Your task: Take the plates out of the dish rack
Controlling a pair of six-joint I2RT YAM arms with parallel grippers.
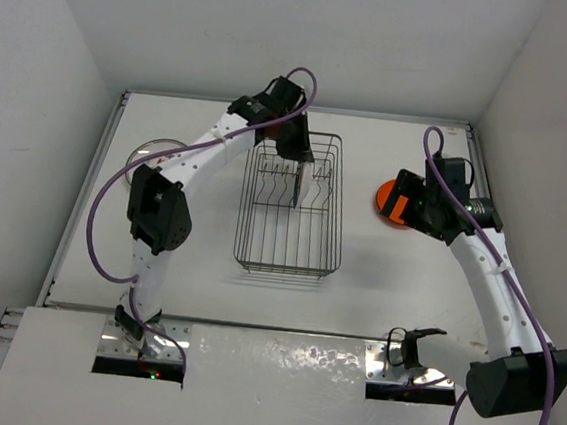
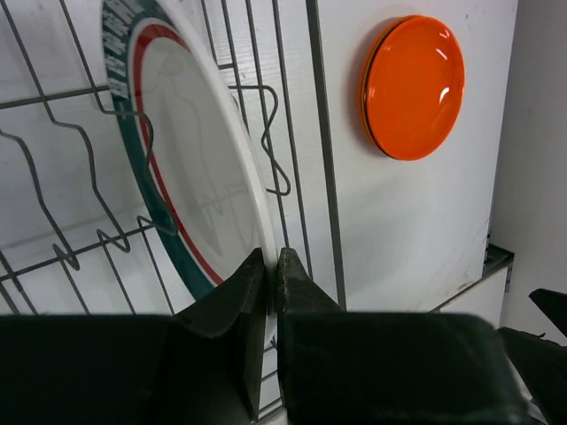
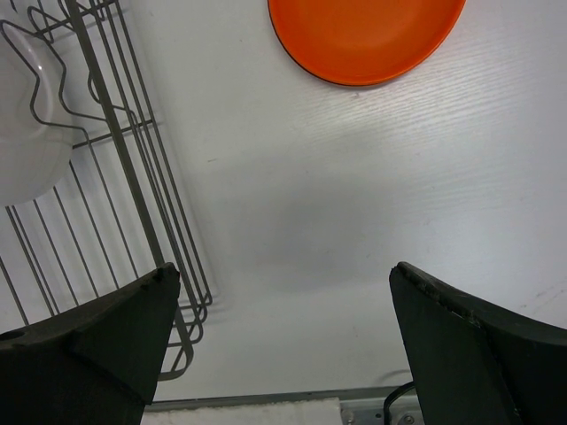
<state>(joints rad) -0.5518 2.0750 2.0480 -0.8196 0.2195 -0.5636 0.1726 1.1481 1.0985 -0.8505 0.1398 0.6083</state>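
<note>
Where the overhead view gave only a pale sliver standing among the tines, the left wrist view resolved it as a white plate with a green and red rim [image 2: 190, 159], upright on edge in the dish rack [image 1: 292, 203]. The left gripper [image 2: 273, 257] reached down into the rack's far half, its two fingers [image 2: 232, 310] pressed together on the plate's top edge. The rack wires (thin, dark, bent into zigzag tines) crossed in front of the plate in this view.

The right wrist view showed the right gripper [image 3: 283, 268] with its fingers spread wide and nothing between them, hovering over bare table just right of the rack's side wall. An orange plate [image 3: 363, 35] lay flat on the table beyond that gripper, apart from the rack. From overhead the right arm partly covered it. A dark line ran under its rim in the left wrist view; whether that was a second plate could not be told.

Only the overhead view showed a round greyish dish [image 1: 149, 147] at the far left, partly behind the left arm.

The table [image 1: 405, 305] was matt white, enclosed by plain white walls [image 1: 56, 70] on three sides.
</note>
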